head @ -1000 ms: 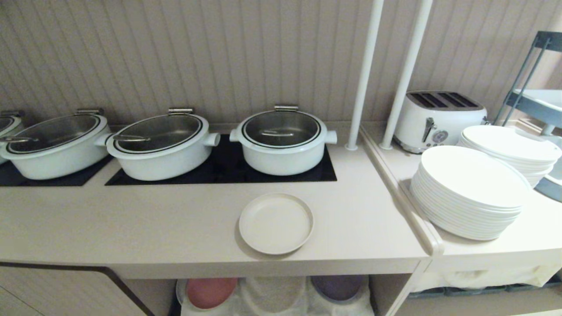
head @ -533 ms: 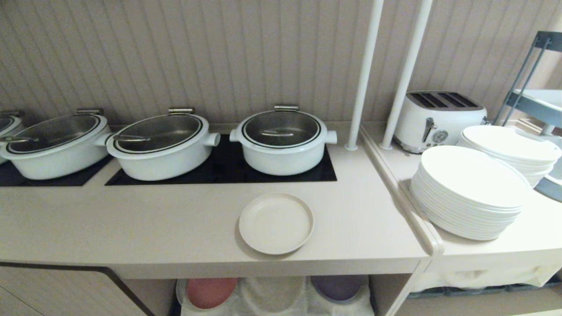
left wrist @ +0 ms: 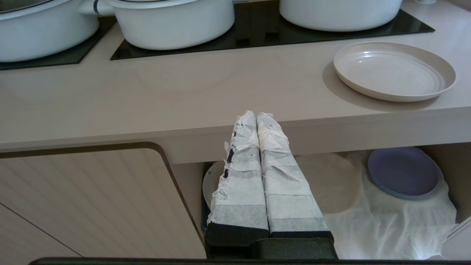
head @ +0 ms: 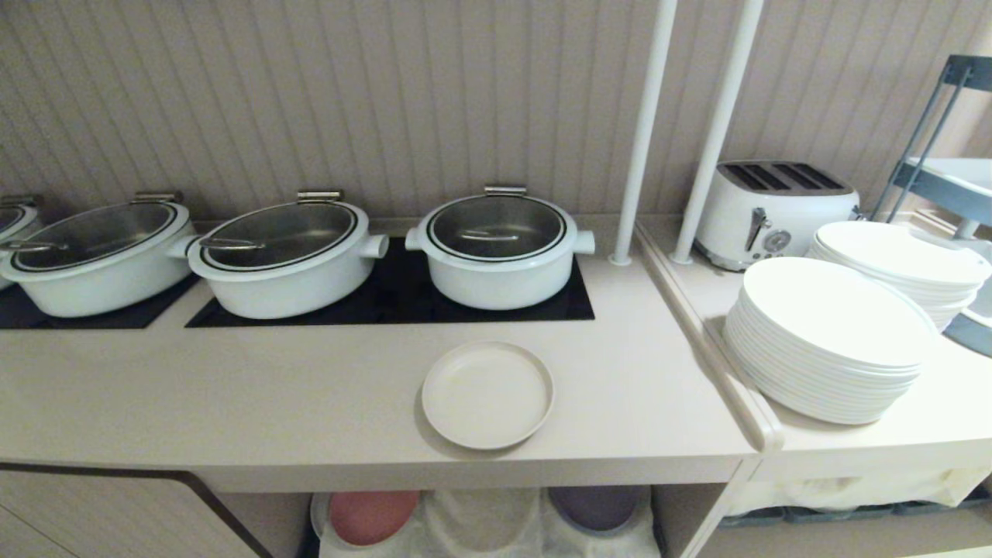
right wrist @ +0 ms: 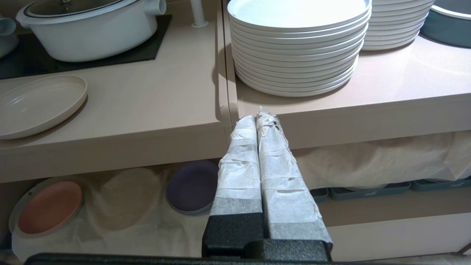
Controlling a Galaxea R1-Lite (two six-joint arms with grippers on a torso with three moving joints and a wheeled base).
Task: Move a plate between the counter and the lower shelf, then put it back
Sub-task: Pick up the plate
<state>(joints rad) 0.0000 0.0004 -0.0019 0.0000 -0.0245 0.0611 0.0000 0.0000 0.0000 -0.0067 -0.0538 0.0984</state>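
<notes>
The small round matte cream-beige plate [head: 487,395] sits lower centre on the long pale beige counter [head: 232,403], near its front edge; left tool [left wrist: 256,117] and right tool [right wrist: 256,118] hang before the counter front, both closed tight and empty.

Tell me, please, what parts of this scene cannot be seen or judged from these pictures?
- Lower shelf, head view: the counter edge and the picture's bottom cut off most of it.
- Pink plate: hidden in the left wrist view behind the shut left pincer.
- Leftmost pot, head view: cut off by the picture's edge.
- Trays, right wrist view: a hanging cloth covers their contents.
</notes>
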